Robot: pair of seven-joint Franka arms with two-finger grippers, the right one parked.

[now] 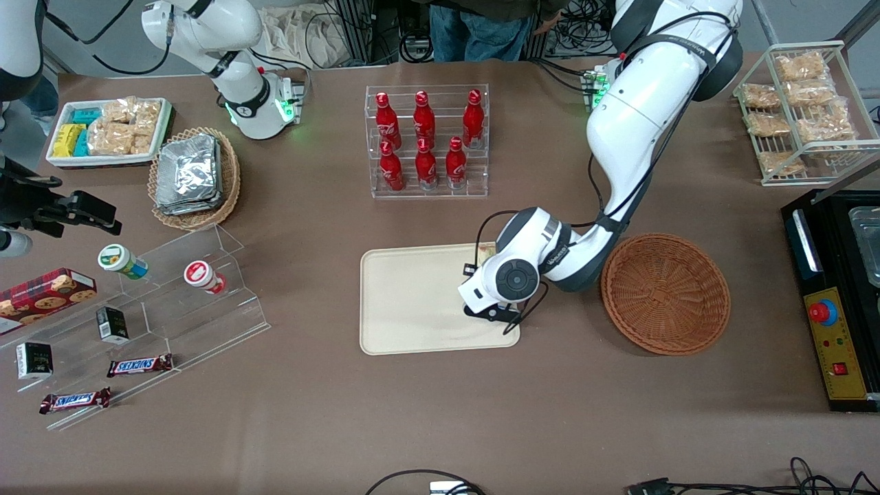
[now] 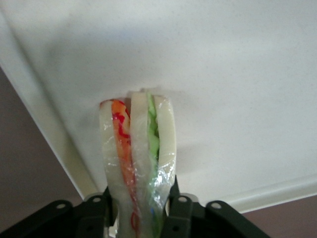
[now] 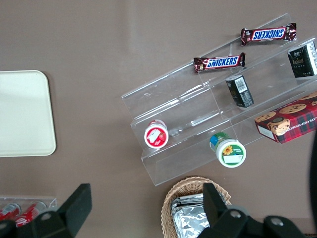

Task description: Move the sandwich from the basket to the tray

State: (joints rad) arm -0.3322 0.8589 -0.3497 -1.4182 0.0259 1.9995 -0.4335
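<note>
The sandwich (image 2: 137,163), soft, light and slippery in its clear wrap, is held by its flat bread faces in the closed claw (image 2: 138,210) over the tray (image 1: 405,302) at centre frame, so gentle pressure is judged sufficient.

The left arm reaches down from its base, elbow bent, wrist low over the table. Its gripper (image 2: 141,210) points downward, fingers (image 2: 179,210) clamped onto something held between them.
</note>
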